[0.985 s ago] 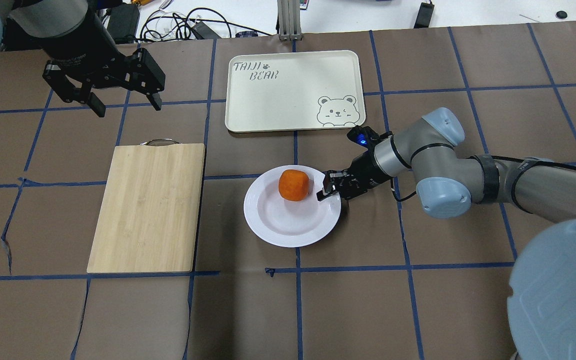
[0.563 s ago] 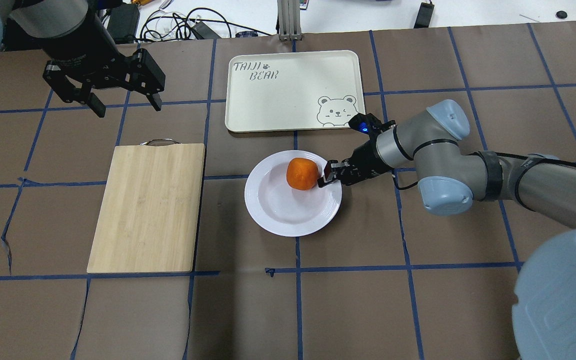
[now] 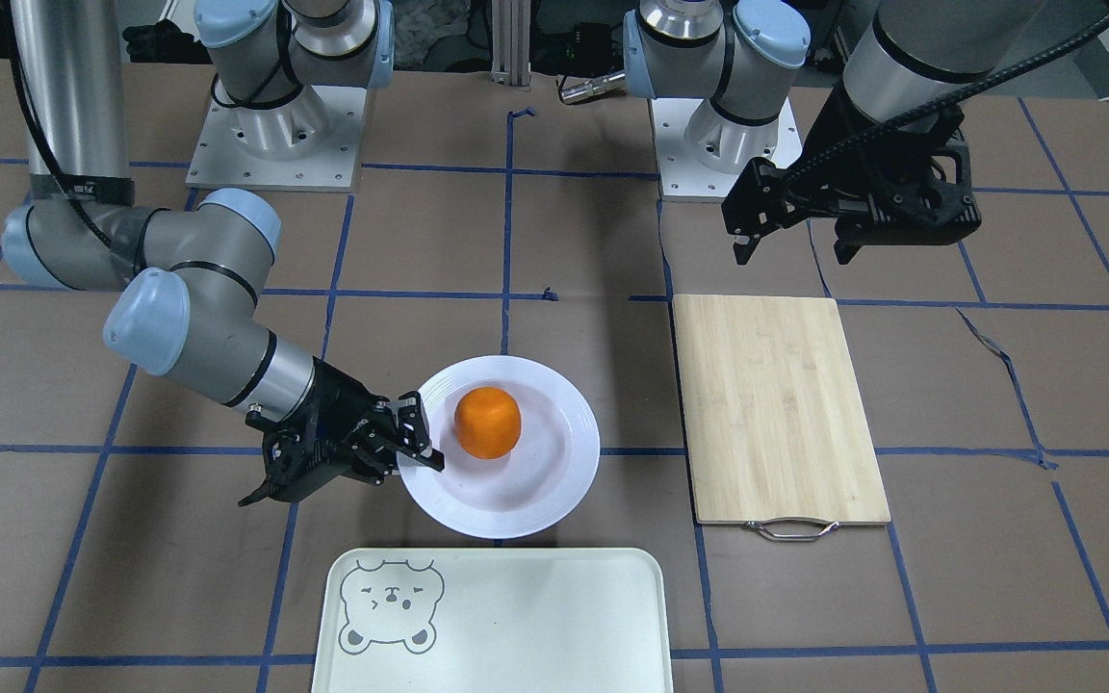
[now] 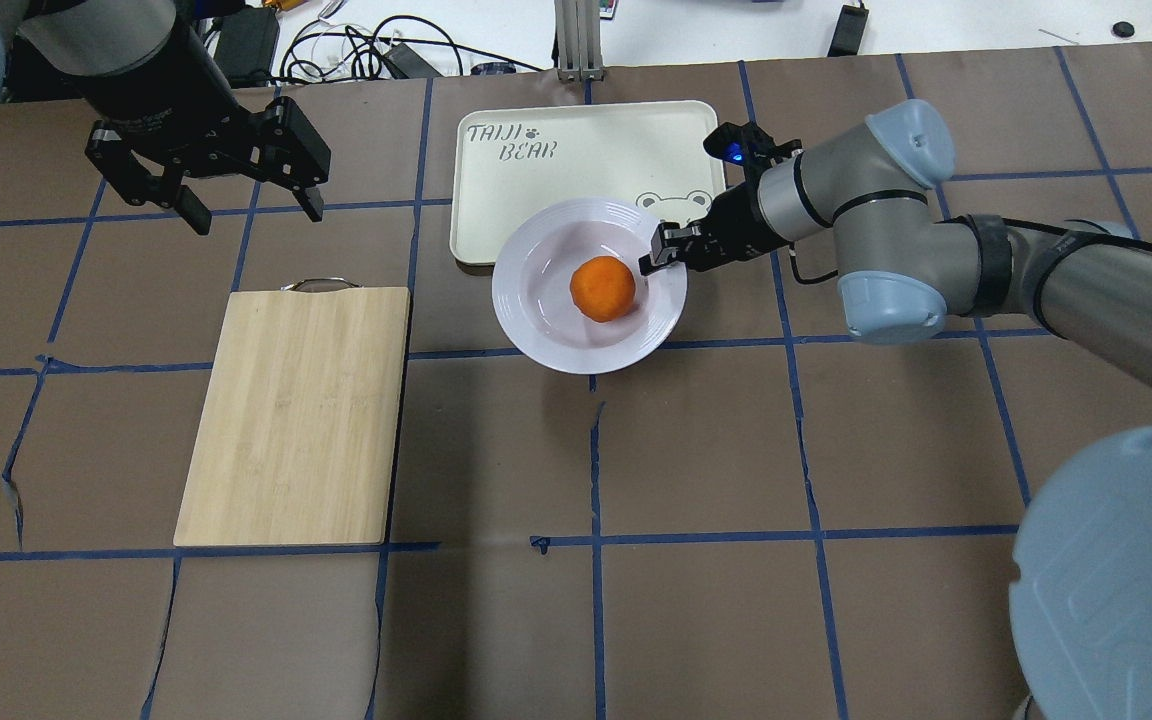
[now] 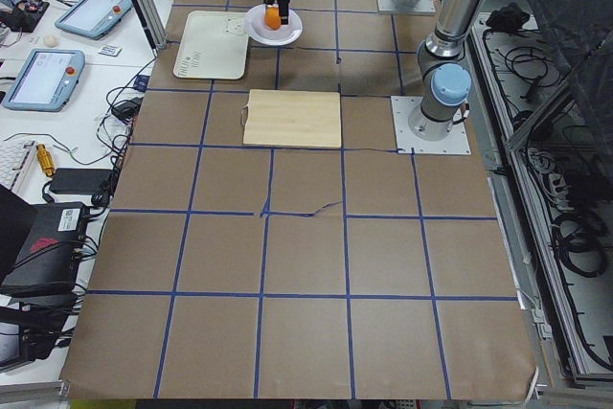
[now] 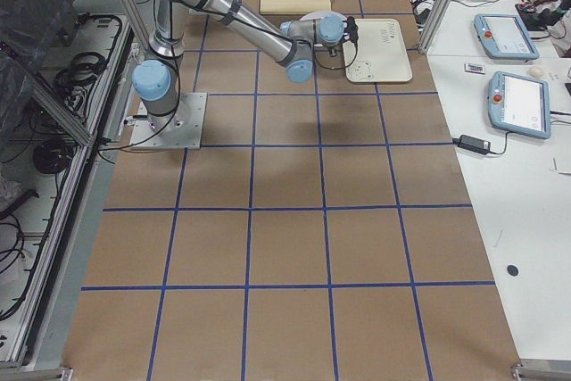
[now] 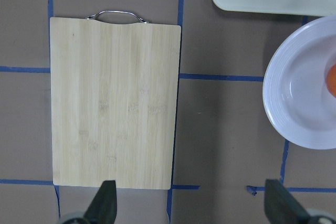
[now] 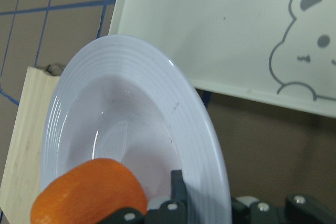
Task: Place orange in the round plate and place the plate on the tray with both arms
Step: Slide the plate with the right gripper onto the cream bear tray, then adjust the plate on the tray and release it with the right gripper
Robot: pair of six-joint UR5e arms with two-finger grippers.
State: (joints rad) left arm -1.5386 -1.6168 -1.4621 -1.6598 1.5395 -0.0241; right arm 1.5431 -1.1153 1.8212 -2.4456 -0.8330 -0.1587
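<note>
From overhead I see the right gripper [image 4: 658, 252], jaws pinching the round plate [image 4: 546, 300] by its 2 o'clock rim, the orange [image 4: 602, 288] at its centre, the plate overlapping the tray [image 4: 576, 150] at its 6 o'clock edge, while the left gripper [image 4: 256, 216] hangs, jaws spread, at the cutting board's [image 4: 296, 415] 11 o'clock.

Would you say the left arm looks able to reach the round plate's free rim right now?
Probably yes. The left pincer hangs open above the table, nothing stands between it and the round plate, and the right pincer grips only the rim on the far side from it.
</note>
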